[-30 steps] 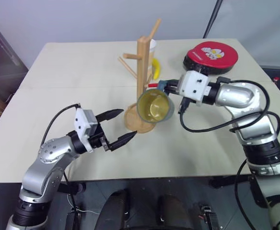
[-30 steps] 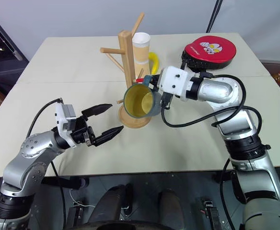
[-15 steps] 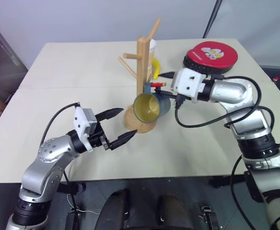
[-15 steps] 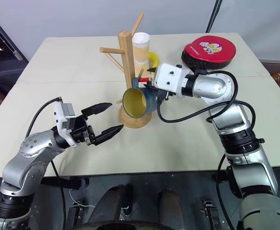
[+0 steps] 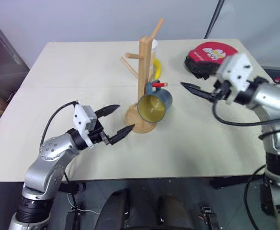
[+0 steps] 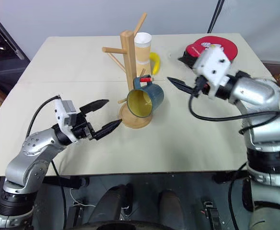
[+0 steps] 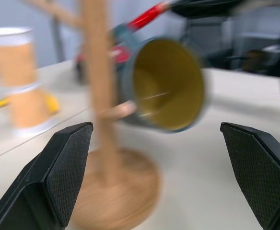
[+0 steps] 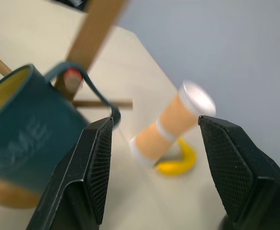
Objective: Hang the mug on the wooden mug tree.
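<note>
The dark teal mug (image 5: 154,106) with a yellow inside hangs by its loop handle (image 8: 98,91) on the red-tipped peg (image 5: 159,84) of the wooden mug tree (image 5: 145,67), its mouth tilted toward me. To its right, my right gripper (image 6: 178,85) is open and apart from the mug, with nothing between its fingers. Left of the tree's round base (image 5: 136,122), my left gripper (image 5: 125,117) is open and empty, pointing at the mug (image 7: 166,84).
A paper cup (image 6: 142,45) and a yellow banana-shaped object (image 6: 154,62) stand just behind the tree. A round red and black disc (image 5: 212,55) lies at the table's back right. Bare tabletop (image 5: 188,139) lies in front of the tree.
My right gripper opened, let go of the mug and drew back to the right. The mug now hangs on the red-tipped peg. The left gripper has barely moved.
</note>
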### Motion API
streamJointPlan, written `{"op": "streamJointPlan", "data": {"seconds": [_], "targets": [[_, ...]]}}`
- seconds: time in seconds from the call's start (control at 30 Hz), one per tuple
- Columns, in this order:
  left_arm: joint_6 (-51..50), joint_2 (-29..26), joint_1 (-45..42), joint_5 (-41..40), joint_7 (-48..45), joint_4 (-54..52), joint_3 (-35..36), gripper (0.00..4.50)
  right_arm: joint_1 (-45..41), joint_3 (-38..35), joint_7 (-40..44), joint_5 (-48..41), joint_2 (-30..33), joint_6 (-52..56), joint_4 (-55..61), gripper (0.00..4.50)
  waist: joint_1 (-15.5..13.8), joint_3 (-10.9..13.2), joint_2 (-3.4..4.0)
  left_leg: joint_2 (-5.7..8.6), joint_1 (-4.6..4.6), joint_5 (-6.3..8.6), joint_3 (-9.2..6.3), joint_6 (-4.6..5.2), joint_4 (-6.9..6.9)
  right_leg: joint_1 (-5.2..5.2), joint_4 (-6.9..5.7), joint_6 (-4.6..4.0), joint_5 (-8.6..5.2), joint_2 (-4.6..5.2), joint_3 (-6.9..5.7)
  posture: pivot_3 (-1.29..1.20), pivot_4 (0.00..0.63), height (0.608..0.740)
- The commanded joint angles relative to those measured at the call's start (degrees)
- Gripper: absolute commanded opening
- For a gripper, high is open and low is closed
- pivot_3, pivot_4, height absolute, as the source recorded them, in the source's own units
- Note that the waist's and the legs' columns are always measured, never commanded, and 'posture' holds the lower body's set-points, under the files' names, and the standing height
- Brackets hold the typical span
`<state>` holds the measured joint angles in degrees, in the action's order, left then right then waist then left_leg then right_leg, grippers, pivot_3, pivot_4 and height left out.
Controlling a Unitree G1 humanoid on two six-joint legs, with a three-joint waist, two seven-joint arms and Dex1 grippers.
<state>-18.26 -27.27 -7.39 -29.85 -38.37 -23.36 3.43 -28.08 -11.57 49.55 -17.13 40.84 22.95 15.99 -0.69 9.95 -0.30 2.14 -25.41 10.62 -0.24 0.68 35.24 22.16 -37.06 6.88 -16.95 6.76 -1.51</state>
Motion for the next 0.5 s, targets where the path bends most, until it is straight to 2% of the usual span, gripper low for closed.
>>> {"op": "streamJointPlan", "data": {"seconds": [0.03, 0.23, 0.37, 0.5], "targets": [[2.90, 1.91, 0.60, 2.80, 4.47, 1.94, 2.89, 4.50, 5.79, -4.06, -3.46, -3.94, -4.22, -0.24, -0.02, 2.93, 0.10, 0.00, -0.02, 0.00, 0.01, 0.00, 0.00, 0.00, 0.00, 0.00, -0.01, 0.00, 0.00, 0.00, 0.00, 0.00, 0.150, 0.740], [6.68, 6.03, 1.92, 9.36, 13.89, 8.59, 6.05, 4.50, 14.90, -3.59, -11.51, 0.22, -15.13, -13.68, -10.40, 2.93, 0.10, 0.00, 0.00, 0.01, 0.00, 0.00, 0.02, 0.00, 0.00, 0.05, -0.07, 0.03, 0.02, -0.04, -0.04, 0.00, 0.150, 0.740], [8.74, 7.04, 3.79, 11.46, 16.05, 10.96, 6.67, 4.50, 16.45, -3.10, -13.78, 0.81, -18.75, -19.18, -15.14, 2.93, 0.09, 0.00, 0.01, 0.03, 0.01, 0.00, 0.04, 0.00, 0.00, 0.05, -0.09, 0.04, 0.02, -0.09, -0.05, 0.00, 0.150, 0.740], [10.14, 7.43, 5.30, 11.75, 15.93, 11.83, 6.94, 4.50, 16.58, -2.83, -13.42, 0.43, -19.34, -22.13, -18.10, 2.93, 0.08, 0.00, 0.01, 0.02, 0.02, 0.00, 0.04, 0.00, 0.00, 0.04, -0.10, 0.05, 0.02, -0.19, -0.05, 0.00, 0.150, 0.740]]}}
